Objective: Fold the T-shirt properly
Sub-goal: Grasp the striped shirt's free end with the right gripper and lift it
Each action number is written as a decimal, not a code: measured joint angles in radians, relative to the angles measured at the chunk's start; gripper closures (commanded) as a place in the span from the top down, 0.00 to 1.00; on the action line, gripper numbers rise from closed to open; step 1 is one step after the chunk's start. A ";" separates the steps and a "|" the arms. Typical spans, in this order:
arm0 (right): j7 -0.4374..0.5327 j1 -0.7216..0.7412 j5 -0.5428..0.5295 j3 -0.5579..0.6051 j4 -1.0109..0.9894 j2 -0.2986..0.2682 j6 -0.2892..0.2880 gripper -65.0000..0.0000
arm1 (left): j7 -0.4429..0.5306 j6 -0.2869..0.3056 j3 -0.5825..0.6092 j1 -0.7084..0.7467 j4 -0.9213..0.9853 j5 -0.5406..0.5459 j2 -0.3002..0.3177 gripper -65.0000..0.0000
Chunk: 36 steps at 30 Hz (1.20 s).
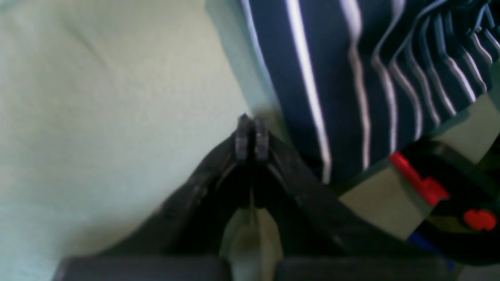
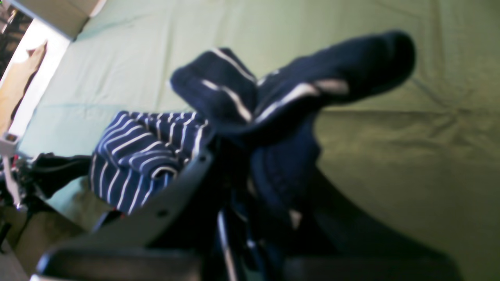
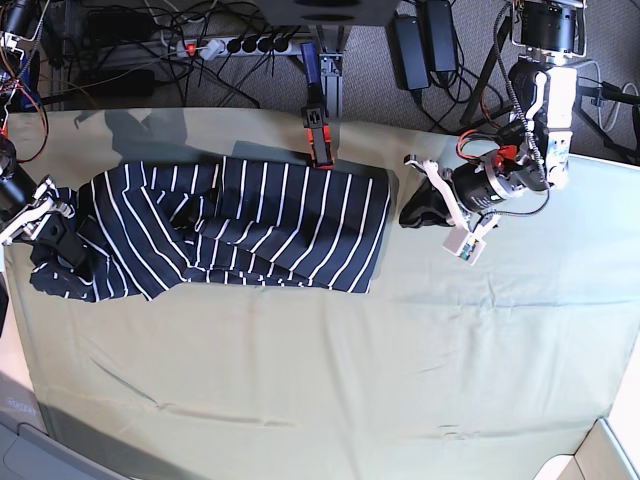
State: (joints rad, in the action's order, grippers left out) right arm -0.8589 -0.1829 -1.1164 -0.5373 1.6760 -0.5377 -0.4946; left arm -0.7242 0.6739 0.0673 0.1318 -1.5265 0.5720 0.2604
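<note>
Clenched on a bunched fold of the T-shirt (image 2: 281, 101), our right gripper (image 2: 242, 183) has navy striped cloth wadded between its jaws and spilling over them in the right wrist view. Our left gripper (image 1: 252, 136) is pinched shut on nothing: its tips meet over bare green table cloth (image 1: 97, 117), with the shirt's hem edge just beside them, apart from the jaws.

We judge the right hold to be an anchor on the shirt's outer end, so the garment can be pulled straight or lifted over for a fold. The left jaws, shut beside the hem and not on it, look to us like a missed or unfinished pinch; they would need to reopen and reach onto the cloth before that end can be carried.

In the base view the T-shirt (image 3: 240, 235) lies spread but rumpled along the far part of the table cloth (image 3: 330, 380), running from near the left edge toward the middle. Its left end is crumpled at the right gripper (image 3: 50, 235), and its straight hem faces the left gripper (image 3: 415, 212). A red and black clamp (image 3: 318, 140) sits at the far edge, touching or just above the shirt. Folding has, in our view, barely begun.
</note>
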 measured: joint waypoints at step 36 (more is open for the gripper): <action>0.029 0.341 0.592 0.874 0.094 0.237 0.000 0.00 | 0.014 0.001 0.156 -0.007 0.009 -0.059 -0.147 0.00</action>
State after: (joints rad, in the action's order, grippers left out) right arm -0.8303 0.1577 -0.5243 0.3370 1.7699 -0.3008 -0.4942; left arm -0.7101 0.6746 0.2234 0.1246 -1.5177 0.5133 0.1131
